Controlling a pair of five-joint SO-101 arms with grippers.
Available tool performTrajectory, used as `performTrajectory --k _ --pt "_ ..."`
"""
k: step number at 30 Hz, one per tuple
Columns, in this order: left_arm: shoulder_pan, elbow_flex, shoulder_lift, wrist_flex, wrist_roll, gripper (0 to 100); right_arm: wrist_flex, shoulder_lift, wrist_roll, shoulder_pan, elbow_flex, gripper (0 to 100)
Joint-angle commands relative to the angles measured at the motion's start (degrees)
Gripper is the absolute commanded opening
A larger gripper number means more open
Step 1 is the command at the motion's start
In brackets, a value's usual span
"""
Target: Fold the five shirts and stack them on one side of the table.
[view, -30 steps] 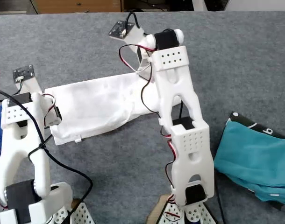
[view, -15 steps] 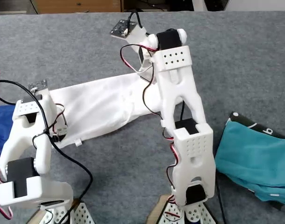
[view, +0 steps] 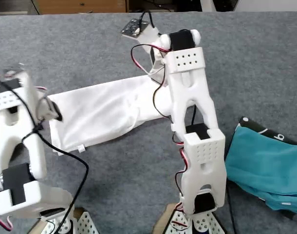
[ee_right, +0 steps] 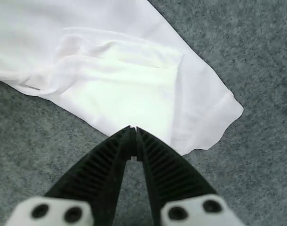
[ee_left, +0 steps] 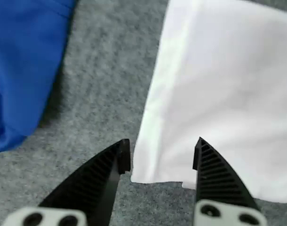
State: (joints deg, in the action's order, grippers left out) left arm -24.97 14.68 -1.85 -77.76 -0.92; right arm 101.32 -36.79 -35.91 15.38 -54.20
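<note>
A folded white shirt [view: 104, 114] lies flat left of the table's middle. My left gripper [ee_left: 162, 150] hangs open over the near corner of the shirt's [ee_left: 219, 94] left edge, one finger on each side of that corner, holding nothing. From above, the left gripper [view: 53, 111] sits at that left edge. My right gripper [ee_right: 134, 134] is shut just above the white shirt's [ee_right: 110, 89] other end, with no cloth visibly pinched. In the high view the right gripper [view: 153, 58] lies at the shirt's far right corner, mostly hidden under its arm.
A blue shirt [ee_left: 26, 61] lies on the grey cloth just left of the white one. A teal shirt [view: 265, 165] is bundled on a black item at the right edge. Bare grey table [view: 255, 63] stretches along the far side and right.
The left gripper opened wider over the shirt's near left corner. The right arm shifted slightly right. The white shirt stayed in place.
</note>
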Motion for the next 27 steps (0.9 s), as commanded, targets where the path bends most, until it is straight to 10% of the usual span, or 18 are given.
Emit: performTrajectory --k 1,12,27 --pt "-2.5 -3.6 2.2 3.3 0.2 24 0.9 4.6 0.4 -1.5 0.0 0.5" --pt "3.0 -11.9 28.2 4.2 2.5 20 0.9 4.5 0.3 -1.3 0.0 0.5" --pt "1.7 -16.3 31.3 1.1 3.1 2 0.8 4.5 0.5 -1.5 0.0 0.5"
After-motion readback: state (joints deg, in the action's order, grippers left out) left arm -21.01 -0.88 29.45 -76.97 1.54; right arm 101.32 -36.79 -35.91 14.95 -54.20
